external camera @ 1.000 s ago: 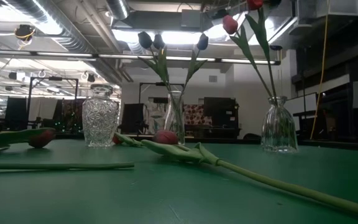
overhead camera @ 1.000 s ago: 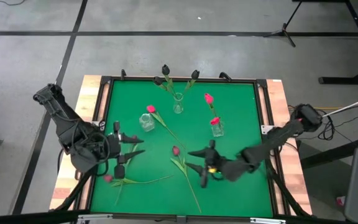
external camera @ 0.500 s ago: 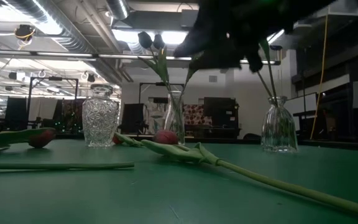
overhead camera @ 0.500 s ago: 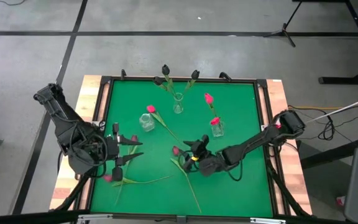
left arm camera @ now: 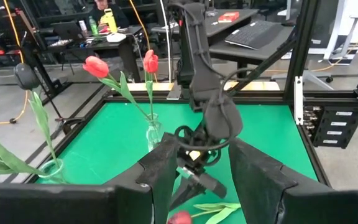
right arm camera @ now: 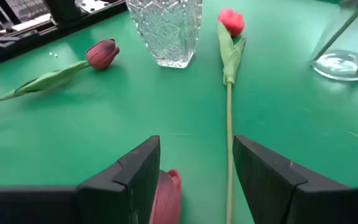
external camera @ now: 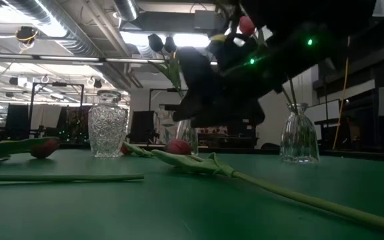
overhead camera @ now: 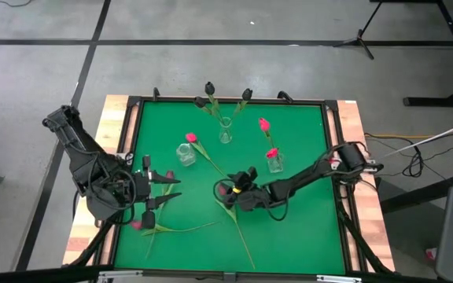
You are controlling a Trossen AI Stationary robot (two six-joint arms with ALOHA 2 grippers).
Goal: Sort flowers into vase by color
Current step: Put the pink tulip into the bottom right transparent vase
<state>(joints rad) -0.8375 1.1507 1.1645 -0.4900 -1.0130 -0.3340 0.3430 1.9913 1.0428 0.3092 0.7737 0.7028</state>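
Right gripper [overhead camera: 228, 191] low over mid-table, fingers [right arm camera: 137, 172] spread, nothing held. Magenta tulip head [right arm camera: 166, 194] lying on the green mat between those fingers, seen from the right wrist and in the low view; from above, largely covered by the gripper. Just ahead, a pink tulip [right arm camera: 230, 22] flat on the mat beside the cut-glass vase [right arm camera: 165, 30], empty. Further off, a darker-headed tulip [right arm camera: 102, 53] lying toward the table edge.

Low view blocked across its middle by the dark right arm; beneath it the magenta tulip's stem [external camera: 292, 195] running along the mat.

Left gripper [overhead camera: 163, 191] hovering near the table's left edge, fingers [left arm camera: 163, 174] apart, empty.

From above: slim vase [overhead camera: 225, 130] at the back holding near-black tulips [overhead camera: 209, 88]; another vase [overhead camera: 274, 160] to the right holding two bright pink-red tulips [overhead camera: 264, 124]. Person seated at a desk beyond the table [left arm camera: 107, 11], visible from the left wrist alone.
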